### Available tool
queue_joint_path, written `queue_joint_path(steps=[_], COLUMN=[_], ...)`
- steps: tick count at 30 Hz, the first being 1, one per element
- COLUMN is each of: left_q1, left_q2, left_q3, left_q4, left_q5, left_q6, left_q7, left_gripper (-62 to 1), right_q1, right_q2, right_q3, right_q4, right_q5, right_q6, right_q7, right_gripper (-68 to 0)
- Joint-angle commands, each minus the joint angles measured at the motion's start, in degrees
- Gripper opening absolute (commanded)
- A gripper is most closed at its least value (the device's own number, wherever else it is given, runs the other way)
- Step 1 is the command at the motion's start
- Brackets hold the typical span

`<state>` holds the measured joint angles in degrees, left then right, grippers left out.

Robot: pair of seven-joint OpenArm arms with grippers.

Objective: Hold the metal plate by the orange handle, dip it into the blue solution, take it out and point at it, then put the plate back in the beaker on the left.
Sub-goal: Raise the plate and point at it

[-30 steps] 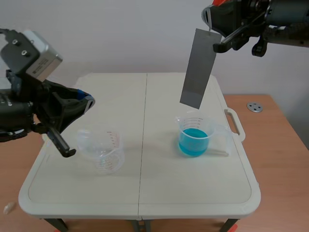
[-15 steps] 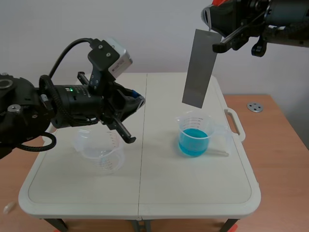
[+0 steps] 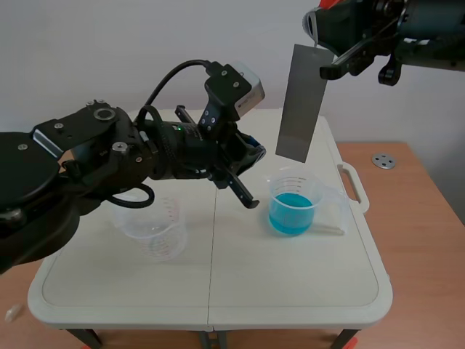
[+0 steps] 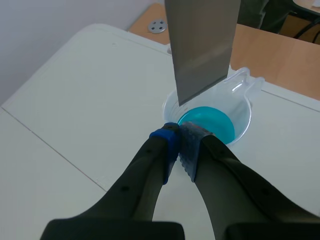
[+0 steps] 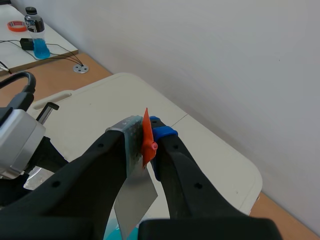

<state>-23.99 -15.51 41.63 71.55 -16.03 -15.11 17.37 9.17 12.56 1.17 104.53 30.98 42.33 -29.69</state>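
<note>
White wall stands behind a pale folding table [image 3: 290,291], and a wooden desk [image 3: 421,218] lies at its right side. On the left part of the table stands an empty clear beaker [image 3: 156,231], upright, partly hidden behind the left arm. This arm comes in from the left and reaches across past the middle seam of the table. The left gripper [image 4: 180,142] is closed: its two pads press together and nothing is between them. Its tip points toward the lower part of the metal plate [image 3: 299,102] and is near it, with a small gap visible in the scene view.

The plate hangs in the air, a little tilted, with its lower edge above the beaker of blue solution [image 3: 293,206] and out of the liquid. This beaker stands upright on the right half of the table. At the top, the right gripper [image 5: 145,132] is clamped on the orange handle [image 5: 146,120], and the plate hangs down from there. On the wooden desk, far right, lies a small round metal disc [image 3: 383,161].
</note>
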Motion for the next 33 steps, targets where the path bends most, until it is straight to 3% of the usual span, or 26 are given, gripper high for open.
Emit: queue_joint_path(steps=[1, 33], left_q1=[-0.52, 0.48], left_q2=[0.42, -0.11], left_q3=[-0.28, -0.81], left_q4=[0.96, 0.83], left_q5=[-0.20, 0.26], left_q6=[-0.09, 0.85], left_q7=[-0.85, -1.38], left_gripper=[-59.1, -59.0], right_q1=[1.01, 1.03], right_q2=[0.42, 0.42], right_q3=[0.33, 0.33], right_q4=[1.22, 1.22], right_q5=[1.03, 1.20], right_q6=[0.39, 0.39], right_q7=[1.07, 1.09], right_gripper=[-66.2, -66.2])
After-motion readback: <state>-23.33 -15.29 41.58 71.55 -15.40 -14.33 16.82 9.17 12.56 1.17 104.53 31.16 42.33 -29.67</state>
